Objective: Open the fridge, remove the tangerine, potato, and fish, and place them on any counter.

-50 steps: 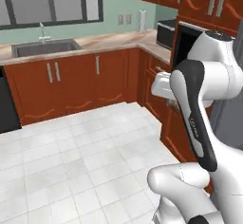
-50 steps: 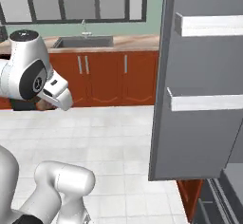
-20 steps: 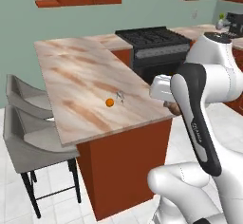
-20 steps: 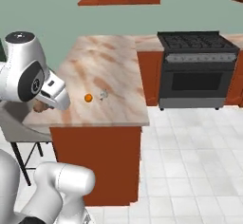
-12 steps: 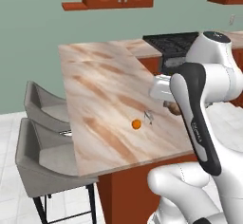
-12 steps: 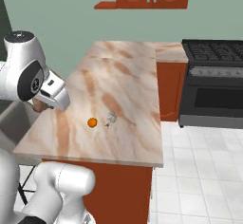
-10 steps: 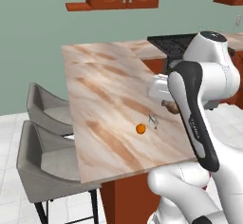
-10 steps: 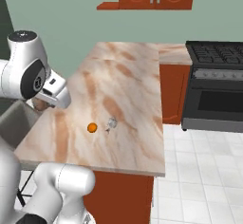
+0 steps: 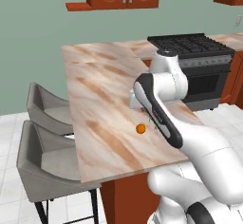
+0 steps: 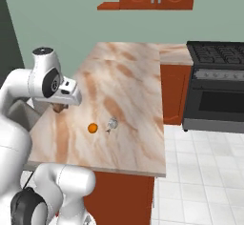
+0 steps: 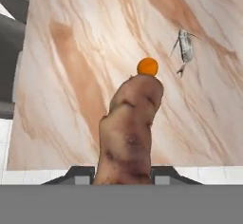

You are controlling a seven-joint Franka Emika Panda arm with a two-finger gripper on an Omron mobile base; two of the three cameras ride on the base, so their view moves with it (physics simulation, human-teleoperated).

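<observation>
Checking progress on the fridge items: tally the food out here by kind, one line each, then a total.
tangerine: 1, lying on the counter
fish: 1, on the counter beside the tangerine
potato: 1, held in the gripper above the counter
Total: 3

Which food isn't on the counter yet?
The brown potato. The gripper holds it up above the counter, while the orange tangerine and the grey fish already lie on the stone.
</observation>
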